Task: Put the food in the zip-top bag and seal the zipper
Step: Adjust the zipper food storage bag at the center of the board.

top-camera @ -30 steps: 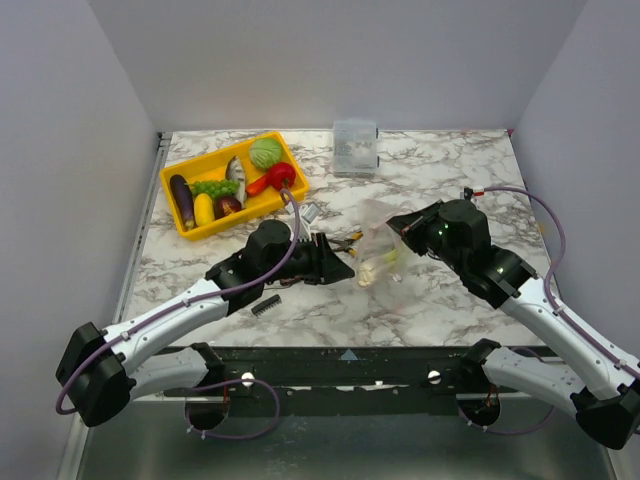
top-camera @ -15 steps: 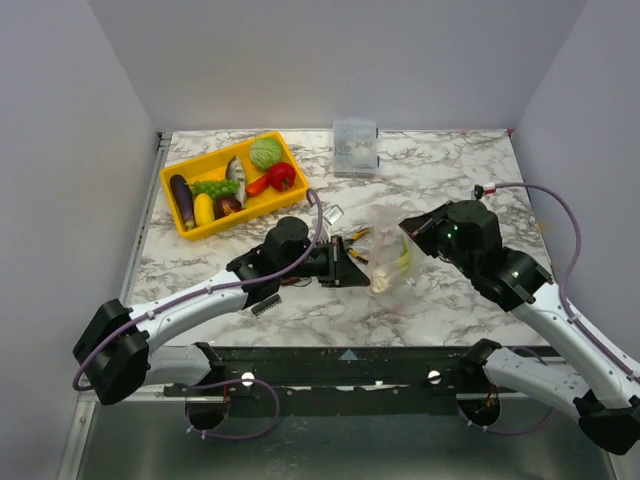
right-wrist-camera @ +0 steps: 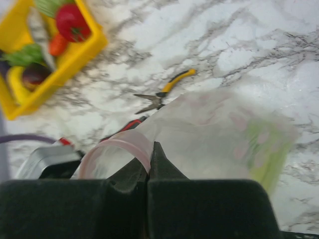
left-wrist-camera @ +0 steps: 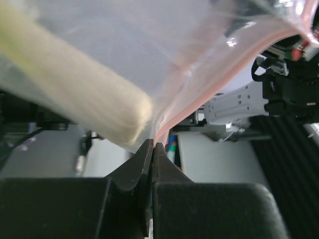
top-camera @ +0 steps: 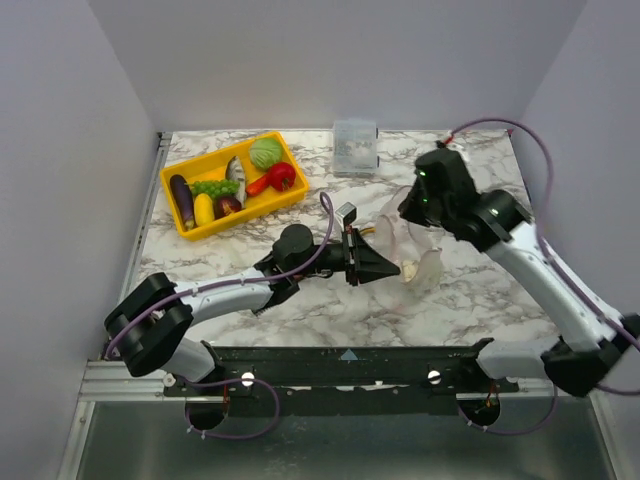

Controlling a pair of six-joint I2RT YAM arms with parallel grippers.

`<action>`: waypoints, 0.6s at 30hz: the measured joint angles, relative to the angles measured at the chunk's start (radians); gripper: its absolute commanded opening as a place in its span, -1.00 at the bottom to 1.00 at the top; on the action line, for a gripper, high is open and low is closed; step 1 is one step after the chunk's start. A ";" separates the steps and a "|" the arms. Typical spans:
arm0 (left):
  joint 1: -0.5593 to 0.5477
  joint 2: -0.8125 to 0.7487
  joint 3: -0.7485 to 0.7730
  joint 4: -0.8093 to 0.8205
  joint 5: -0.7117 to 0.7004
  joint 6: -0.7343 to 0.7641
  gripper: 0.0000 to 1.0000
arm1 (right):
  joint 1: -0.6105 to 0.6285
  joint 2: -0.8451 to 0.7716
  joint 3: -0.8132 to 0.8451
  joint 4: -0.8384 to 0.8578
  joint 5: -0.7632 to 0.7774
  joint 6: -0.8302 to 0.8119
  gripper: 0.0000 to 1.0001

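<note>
The clear zip-top bag [top-camera: 412,245] hangs above the marble table between my two grippers. A pale green celery stalk [top-camera: 410,270] lies inside it and fills the upper left of the left wrist view [left-wrist-camera: 75,84]. My left gripper [top-camera: 376,266] is shut on the pinkish zipper [left-wrist-camera: 219,74] at the bag's edge. My right gripper [top-camera: 414,206] is shut on the zipper strip [right-wrist-camera: 124,147], which curves round the open mouth. The other food stays in the yellow tray [top-camera: 250,212]: cabbage [top-camera: 265,152], tomato [top-camera: 281,176], eggplant [top-camera: 181,200], grapes [top-camera: 214,187].
A small clear box [top-camera: 355,147] stands at the back centre. Yellow-handled pliers [right-wrist-camera: 169,89] and a red-handled knife [right-wrist-camera: 130,124] lie on the table below the bag. The yellow tray [right-wrist-camera: 75,59] sits at the back left.
My left gripper reached right and shut on the bag's zipper edge. My right gripper turned with the bag, holding it off the table.
</note>
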State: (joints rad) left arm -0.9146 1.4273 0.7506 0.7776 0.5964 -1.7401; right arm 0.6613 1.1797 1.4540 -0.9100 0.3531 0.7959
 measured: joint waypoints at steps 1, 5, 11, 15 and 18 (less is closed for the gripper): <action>0.003 0.003 -0.013 0.022 -0.006 -0.019 -1.00 | 0.000 0.045 0.015 -0.012 0.002 -0.019 -0.99; 0.033 0.014 -0.074 0.096 -0.082 -0.192 -1.00 | -0.001 0.319 0.093 -0.034 0.024 -0.127 -0.99; 0.174 0.052 -0.154 0.119 -0.169 -0.298 -1.00 | -0.016 0.573 0.291 -0.059 -0.004 -0.260 -0.99; 0.307 0.030 -0.201 0.095 -0.197 -0.315 -1.00 | -0.020 0.619 0.391 -0.058 0.003 -0.315 -0.99; 0.356 -0.032 -0.214 0.011 -0.209 -0.286 -1.00 | -0.026 0.609 0.432 -0.056 0.002 -0.350 -0.99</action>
State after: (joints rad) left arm -0.5583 1.3952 0.5365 0.7891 0.3870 -2.0266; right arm 0.6357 1.7885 1.8862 -0.9665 0.3550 0.4458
